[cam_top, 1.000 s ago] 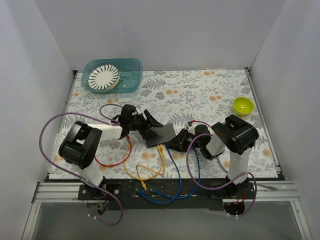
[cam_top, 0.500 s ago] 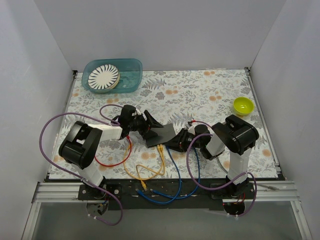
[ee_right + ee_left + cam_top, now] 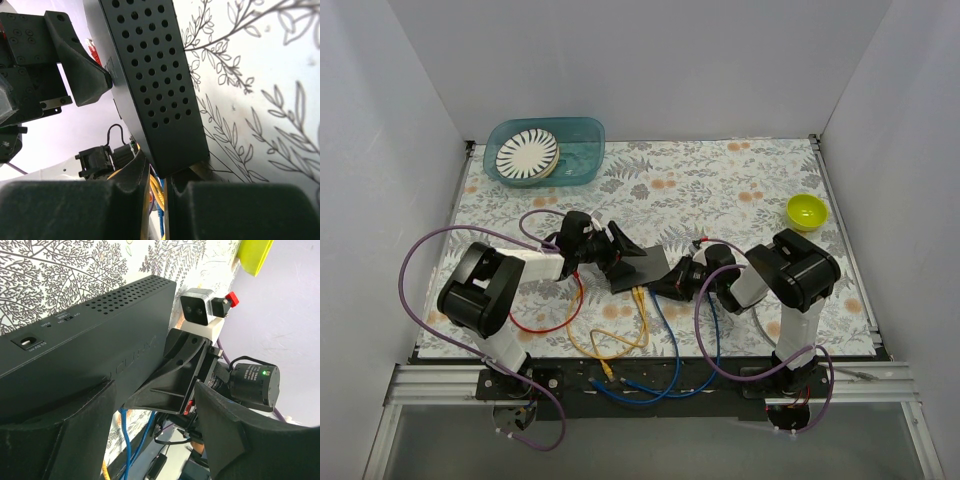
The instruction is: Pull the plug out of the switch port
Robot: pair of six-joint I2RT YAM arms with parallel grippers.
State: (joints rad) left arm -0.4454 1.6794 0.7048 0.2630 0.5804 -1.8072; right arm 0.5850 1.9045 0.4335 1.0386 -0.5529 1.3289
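Observation:
The matte-black switch lies mid-table, slightly tilted, with yellow and blue cables running from its near edge. My left gripper is open at the switch's left end. In the left wrist view one finger rests against the switch body and the other stands apart. My right gripper is at the switch's near right corner. In the right wrist view its jaws are almost together under the vented side of the switch.
A teal tub holding a striped plate stands at the back left. A yellow-green bowl sits at the right. A red cable loops near the left arm. Loose cable loops lie along the near edge.
My right gripper and wrist have shifted slightly left towards the switch, and the switch has settled a little. The left arm has barely moved.

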